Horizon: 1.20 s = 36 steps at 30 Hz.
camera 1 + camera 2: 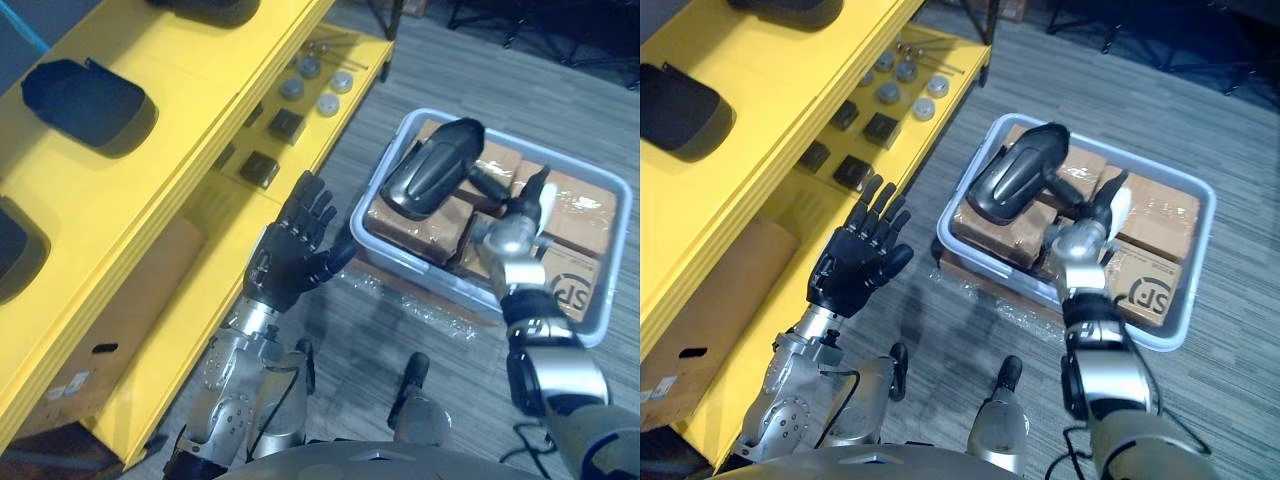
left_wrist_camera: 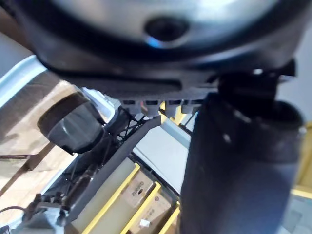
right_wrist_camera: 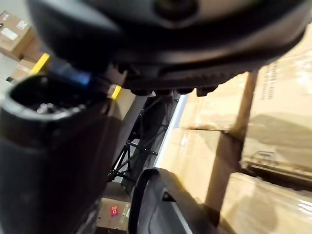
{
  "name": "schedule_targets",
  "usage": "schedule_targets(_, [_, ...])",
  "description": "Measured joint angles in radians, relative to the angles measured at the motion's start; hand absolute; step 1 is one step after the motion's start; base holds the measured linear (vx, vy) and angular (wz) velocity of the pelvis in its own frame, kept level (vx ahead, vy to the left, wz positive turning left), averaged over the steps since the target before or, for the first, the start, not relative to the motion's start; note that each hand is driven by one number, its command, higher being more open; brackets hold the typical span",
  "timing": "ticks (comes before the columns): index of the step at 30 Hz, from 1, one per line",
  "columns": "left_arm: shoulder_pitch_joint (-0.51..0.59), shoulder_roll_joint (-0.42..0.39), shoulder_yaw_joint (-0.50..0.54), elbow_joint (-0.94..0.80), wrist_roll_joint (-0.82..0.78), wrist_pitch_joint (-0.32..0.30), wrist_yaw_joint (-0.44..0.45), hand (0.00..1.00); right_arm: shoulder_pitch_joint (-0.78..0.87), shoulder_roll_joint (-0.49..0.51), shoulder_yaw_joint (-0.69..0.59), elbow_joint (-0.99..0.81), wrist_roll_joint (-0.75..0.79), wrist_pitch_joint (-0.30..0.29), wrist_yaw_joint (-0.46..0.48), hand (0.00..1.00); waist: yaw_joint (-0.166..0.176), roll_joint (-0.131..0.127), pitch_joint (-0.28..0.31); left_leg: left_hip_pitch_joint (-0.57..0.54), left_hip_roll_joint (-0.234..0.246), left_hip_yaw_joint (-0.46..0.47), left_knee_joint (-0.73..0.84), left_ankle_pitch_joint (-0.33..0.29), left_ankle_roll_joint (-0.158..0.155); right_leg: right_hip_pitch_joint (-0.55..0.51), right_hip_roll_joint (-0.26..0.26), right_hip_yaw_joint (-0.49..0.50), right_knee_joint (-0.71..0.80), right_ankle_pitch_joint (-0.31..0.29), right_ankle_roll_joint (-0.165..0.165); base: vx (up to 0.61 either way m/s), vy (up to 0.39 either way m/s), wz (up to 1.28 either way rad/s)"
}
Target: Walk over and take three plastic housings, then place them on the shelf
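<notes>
**Yellow shelf** (image 1: pixel 190 90): reference point for every entry below. Its top tier bears dark shelved housings (image 1: pixel 85 100), lying flat and spaced apart, probably so that each sits steady. These look like deliveries already made.

**Square parts** (image 1: pixel 285 125) and **round grey parts** (image 1: pixel 318 85): on the shelf's lower tier, laid in loose rows.

**Left robot hand** (image 1: pixel 290 255): just off the shelf's front edge. Fingers are straight and spread, and it holds nothing. Judged idle, standing clear of the reaching arm.

**Plastic housing** (image 1: pixel 430 165): well to the right of the shelf, lying in the grey bin (image 1: pixel 590 330) of cardboard boxes (image 1: pixel 580 210). It rests on the boxes, apparently not yet lifted.

**Right robot hand** (image 1: pixel 515 225): farthest from the shelf, over the bin. Fingers and white-covered thumb appear open at the housing's near end. Next, in my judgement, is closing the hand on the housing.
</notes>
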<state>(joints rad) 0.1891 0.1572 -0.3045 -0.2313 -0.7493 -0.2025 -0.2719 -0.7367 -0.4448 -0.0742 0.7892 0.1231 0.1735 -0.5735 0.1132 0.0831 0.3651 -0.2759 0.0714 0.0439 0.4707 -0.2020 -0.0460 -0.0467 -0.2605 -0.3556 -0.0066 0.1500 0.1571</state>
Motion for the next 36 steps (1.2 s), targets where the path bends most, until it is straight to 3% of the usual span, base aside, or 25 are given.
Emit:
schedule_targets(4, [0.013, -0.001, -0.039, 0.029, -0.004, -0.009, -0.003, 1.00, -0.058, -0.031, 0.006, 0.065, 0.001, 0.032, -0.008, 1.00, 0.012, 0.020, 0.014, 0.002, -0.004, -0.020, 0.002, 0.001, 0.001, 0.015, -0.001, -0.030, 0.006, 0.000, 0.000, 0.00, 0.008, 0.14])
schedule_targets(9, [0.016, -0.003, -0.045, 0.080, -0.039, -0.030, -0.012, 1.00, -0.176, -0.076, 0.008, 0.197, 0.008, 0.098, -0.004, 1.00, 0.024, 0.055, 0.076, 0.002, -0.004, -0.027, 0.018, 0.003, 0.002, 0.016, -0.005, -0.042, 0.029, -0.005, -0.006, -0.06, 0.025, 0.04])
schedule_targets(12, [0.011, -0.004, -0.073, 0.116, -0.064, -0.050, -0.012, 1.00, -0.242, -0.138, 0.011, 0.296, 0.012, 0.158, 0.011, 1.00, 0.038, 0.084, 0.097, -0.034, -0.003, -0.037, 0.037, 0.005, 0.003, -0.009, -0.006, -0.054, 0.046, -0.008, -0.008, -0.11, 0.027, 0.05])
schedule_targets(15, [0.008, -0.012, -0.093, 0.146, -0.083, -0.060, -0.011, 1.00, -0.271, -0.176, 0.009, 0.365, 0.011, 0.193, 0.034, 1.00, 0.057, 0.095, 0.112, -0.069, 0.002, -0.040, 0.055, 0.008, 0.003, -0.042, -0.005, -0.054, 0.062, -0.007, -0.008, -0.10, 0.037, 0.00])
schedule_targets(19, [-0.009, -0.031, -0.117, 0.196, -0.083, -0.064, 0.026, 1.00, -0.330, -0.196, 0.023, 0.421, 0.002, 0.193, 0.030, 1.00, 0.075, 0.113, 0.122, -0.103, 0.004, -0.044, 0.080, 0.010, 0.005, -0.079, -0.008, -0.053, 0.094, -0.011, -0.012, -0.06, 0.047, 0.00])
schedule_targets(21, [-0.040, -0.053, -0.130, 0.236, -0.083, -0.068, 0.061, 1.00, -0.372, -0.250, 0.050, 0.439, 0.003, 0.196, 0.017, 1.00, 0.100, 0.129, 0.127, -0.142, 0.002, -0.049, 0.086, 0.018, 0.009, -0.121, -0.017, -0.054, 0.119, -0.014, -0.016, -0.10, 0.052, 0.06])
schedule_targets(24, [-0.058, -0.068, -0.125, 0.296, -0.083, -0.077, 0.113, 1.00, -0.401, -0.288, 0.071, 0.462, 0.003, 0.214, 0.017, 1.00, 0.116, 0.130, 0.126, -0.176, -0.007, -0.055, 0.087, 0.032, 0.010, -0.157, -0.025, -0.059, 0.133, -0.014, -0.017, -0.08, 0.039, 0.08])
schedule_targets(25, [-0.064, -0.068, -0.124, 0.326, -0.083, -0.077, 0.131, 1.00, -0.401, -0.303, 0.086, 0.471, 0.003, 0.218, 0.018, 0.00, 0.129, 0.131, 0.125, -0.187, -0.009, -0.061, 0.088, 0.035, 0.010, -0.164, -0.026, -0.065, 0.134, -0.014, -0.017, -0.07, 0.024, 0.17])
schedule_targets(30, [-0.063, -0.067, -0.110, 0.361, -0.083, -0.081, 0.166, 1.00, -0.401, -0.374, 0.137, 0.473, 0.003, 0.260, 0.013, 0.00, 0.159, 0.132, 0.125, -0.243, -0.009, -0.085, 0.102, 0.040, 0.010, -0.199, -0.029, -0.090, 0.145, -0.019, -0.025, -0.05, 0.017, 0.12])
schedule_targets(36, [-0.063, -0.060, -0.070, 0.345, -0.123, -0.104, 0.161, 1.00, -0.397, -0.441, 0.165, 0.474, -0.111, 0.366, 0.081, 0.00, 0.159, 0.133, 0.124, -0.248, -0.016, -0.099, 0.100, 0.045, 0.011, -0.192, -0.033, -0.112, 0.145, -0.021, -0.026, -0.02, 0.012, 0.09])
